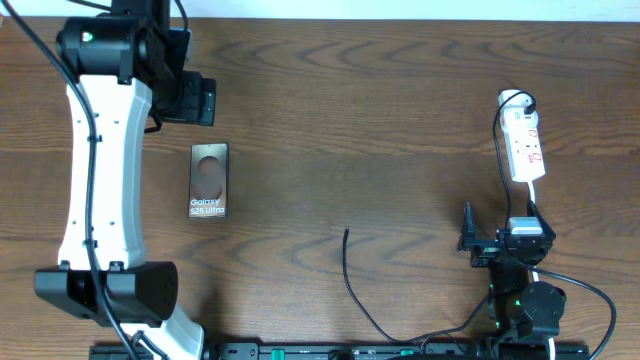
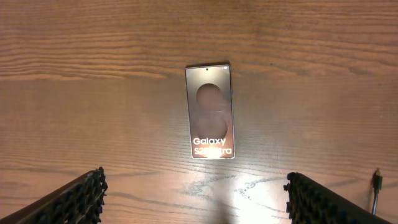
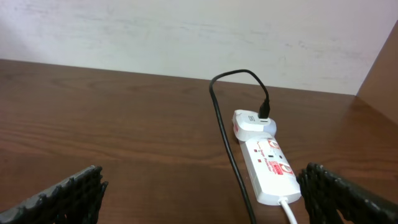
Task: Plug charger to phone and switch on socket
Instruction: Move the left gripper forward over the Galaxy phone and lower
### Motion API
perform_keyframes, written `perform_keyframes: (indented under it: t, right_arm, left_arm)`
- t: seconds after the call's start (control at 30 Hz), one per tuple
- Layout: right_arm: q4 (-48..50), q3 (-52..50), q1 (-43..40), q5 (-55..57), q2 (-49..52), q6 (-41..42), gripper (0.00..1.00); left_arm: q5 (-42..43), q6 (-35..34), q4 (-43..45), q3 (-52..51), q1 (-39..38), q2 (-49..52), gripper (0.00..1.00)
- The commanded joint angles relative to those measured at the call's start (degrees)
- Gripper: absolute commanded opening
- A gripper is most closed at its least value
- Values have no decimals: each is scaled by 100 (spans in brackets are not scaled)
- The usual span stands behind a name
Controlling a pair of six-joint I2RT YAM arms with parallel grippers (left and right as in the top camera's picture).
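The phone [image 1: 209, 181] lies flat on the wood table, lettering up; it also shows in the left wrist view [image 2: 209, 112]. My left gripper [image 1: 198, 100] hovers just behind it, open and empty [image 2: 195, 186]. The charger cable's plug tip [image 1: 346, 235] lies loose mid-table, and its tip shows at the right edge of the left wrist view [image 2: 375, 180]. The white socket [image 1: 524, 145] lies at the right, with a white adapter and the black cable [image 3: 225, 134] in its far end. My right gripper [image 1: 498, 232] is open and empty [image 3: 202, 177] just in front of the socket [image 3: 268, 165].
The charger cable curves from mid-table down to the front edge [image 1: 385, 330]. The socket's white cord [image 1: 534, 195] runs toward my right arm. A pale wall [image 3: 186, 31] stands behind the table. The left arm's white links [image 1: 105, 170] cover the table's left side.
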Motion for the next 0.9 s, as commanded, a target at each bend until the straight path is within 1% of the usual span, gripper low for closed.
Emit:
perform_keyframes:
  t: [0.0, 0.03, 0.13, 0.17, 0.2, 0.23, 0.27, 0.57, 0.67, 0.77, 0.87]
  right_arm:
    - [-24, -9, 44, 17, -24, 66, 99]
    - [-26, -9, 44, 15, -24, 66, 99]
    - [-26, -9, 44, 15, -24, 66, 99]
    - [-26, -9, 44, 17, -24, 66, 99]
    - [-26, -9, 44, 17, -24, 66, 99]
    - [-26, -9, 44, 17, -24, 66, 99]
    - [-24, -9, 44, 15, -24, 66, 99]
    - [-26, -9, 44, 15, -24, 66, 99]
    - [-26, -9, 44, 15, -24, 66, 99]
    - [-24, -9, 44, 15, -24, 66, 99]
    - [-26, -9, 44, 15, -24, 66, 99]
  left_arm:
    - [-28, 50, -13, 92, 13, 81, 74]
    - [-28, 50, -13, 66, 13, 83, 66]
    - [31, -50, -11, 33, 15, 83, 66]
    - [179, -52, -11, 33, 15, 81, 73]
    - [354, -50, -11, 33, 15, 83, 84]
    - [538, -48, -11, 33, 15, 81, 92]
    - [627, -50, -13, 33, 15, 83, 93]
    - [632, -48, -162, -96, 15, 81, 95]
    - [503, -37, -391, -166, 15, 81, 94]
    - [507, 13, -614, -293, 15, 81, 94]
    - [505, 17, -586, -531, 15, 74, 95]
